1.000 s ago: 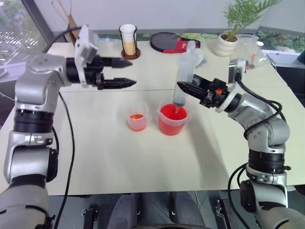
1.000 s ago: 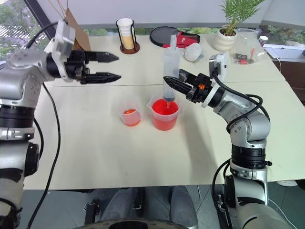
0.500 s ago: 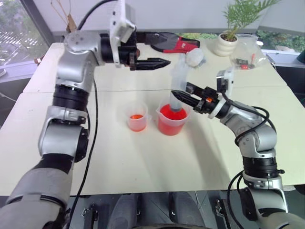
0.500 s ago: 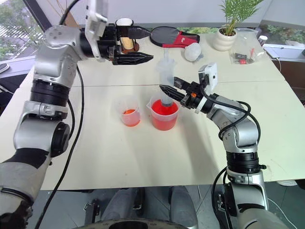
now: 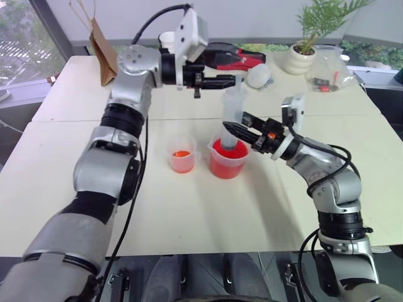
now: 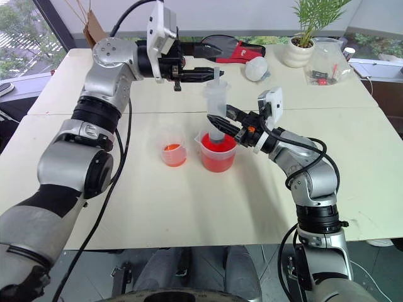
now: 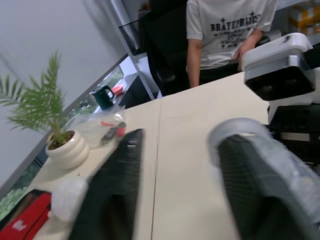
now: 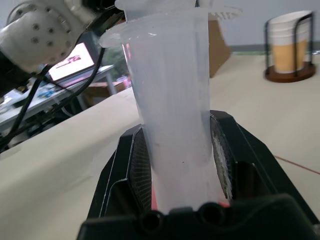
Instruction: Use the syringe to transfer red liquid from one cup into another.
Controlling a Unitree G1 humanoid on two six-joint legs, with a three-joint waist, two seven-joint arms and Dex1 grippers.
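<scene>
The syringe point(image 6: 216, 110) stood tip-down in the big beaker point(image 6: 218, 151), its barrel clamped by the right gripper point(image 6: 217, 121); the left gripper point(image 6: 211, 73), wide open, reached its plunger, seemingly to draw liquid up next

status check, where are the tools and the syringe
Right tool shut on syringe, tip in big beaker. Left tool at plunger top. Small cup beside beaker, clear.

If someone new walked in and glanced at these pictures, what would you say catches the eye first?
The bright red liquid in the large beaker mid-table, where the right gripper holds the syringe upright, tip dipped in. The left gripper reaches level to the syringe's plunger top. Left of the beaker stands the smaller cup with a little red inside.
</scene>
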